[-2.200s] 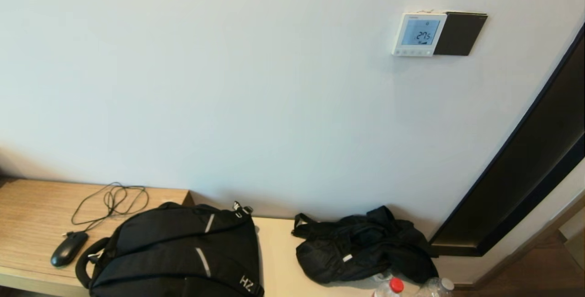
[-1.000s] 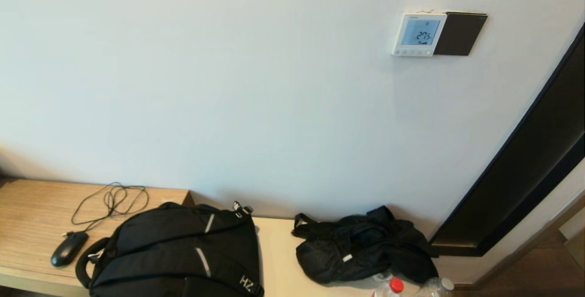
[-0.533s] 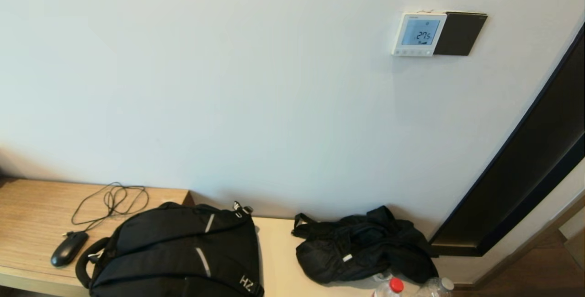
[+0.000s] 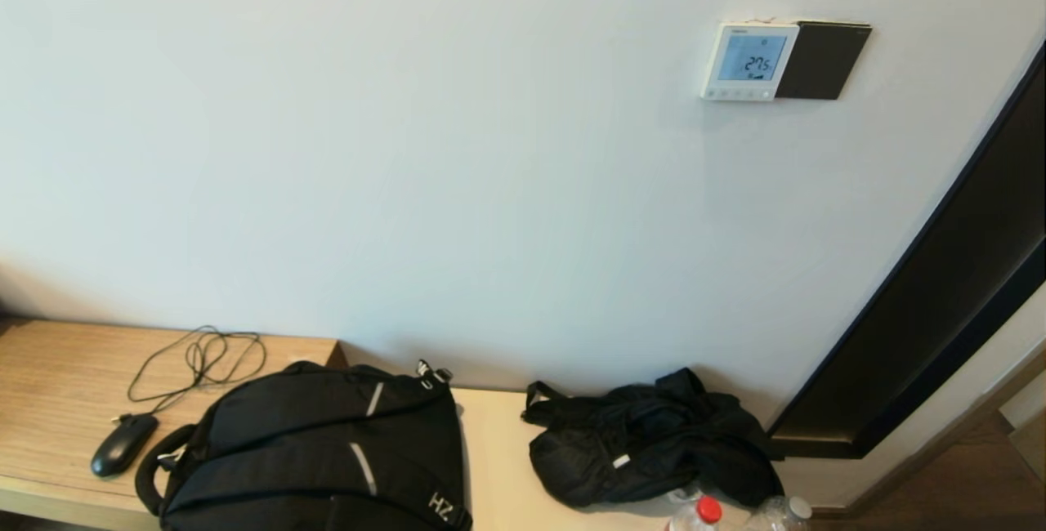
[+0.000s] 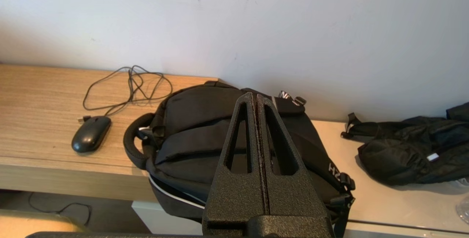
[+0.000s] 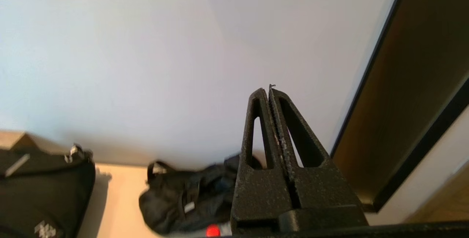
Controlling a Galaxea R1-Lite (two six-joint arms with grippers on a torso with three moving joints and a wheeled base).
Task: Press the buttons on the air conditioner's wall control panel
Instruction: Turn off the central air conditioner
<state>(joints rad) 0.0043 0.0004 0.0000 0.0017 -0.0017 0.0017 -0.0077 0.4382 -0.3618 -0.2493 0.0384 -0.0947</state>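
The white wall control panel (image 4: 748, 61) hangs high on the wall at the right, its screen lit pale blue with digits. The row of tiny buttons (image 4: 739, 93) runs along its lower edge. A dark square plate (image 4: 821, 60) sits right beside it. Neither gripper shows in the head view. My left gripper (image 5: 255, 97) is shut and empty, pointing toward the black backpack. My right gripper (image 6: 268, 90) is shut and empty, pointing at bare wall above the black bag; the panel is out of both wrist views.
A black backpack (image 4: 319, 449), a black bag (image 4: 650, 441), a mouse (image 4: 122, 443) with its cable, and bottles (image 4: 699, 512) lie on the wooden shelf (image 4: 49, 376) and the cream surface below. A dark door frame (image 4: 940, 286) runs along the right.
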